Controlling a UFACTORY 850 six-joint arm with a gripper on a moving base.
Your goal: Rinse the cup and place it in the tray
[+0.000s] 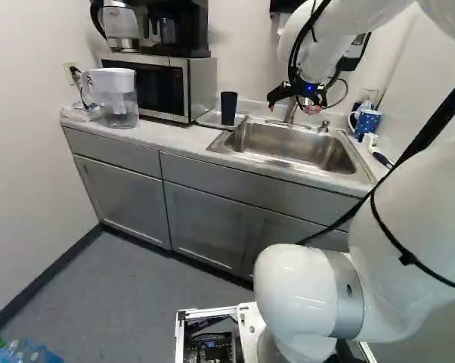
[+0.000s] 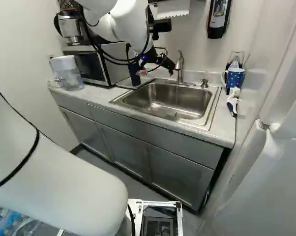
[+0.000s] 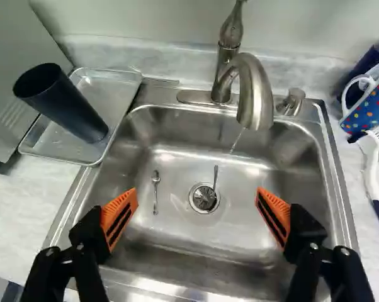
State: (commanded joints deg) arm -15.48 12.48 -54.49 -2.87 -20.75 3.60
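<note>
The pincer (image 3: 196,198) hangs spread over the sink (image 3: 170,236); a careless sideways sweep could topple the cup (image 3: 73,110) in the tray (image 3: 116,97).

No text, brand, number or sign is possible to read in any view. In the right base view, the wall dispenser (image 2: 218,18), higher than the sink (image 2: 162,102), has markings too small for reading.

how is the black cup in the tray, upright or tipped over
Upright: the black cup stands on its narrower end in the tray, wide open mouth upward, and looks vertical in the left base view.
</note>
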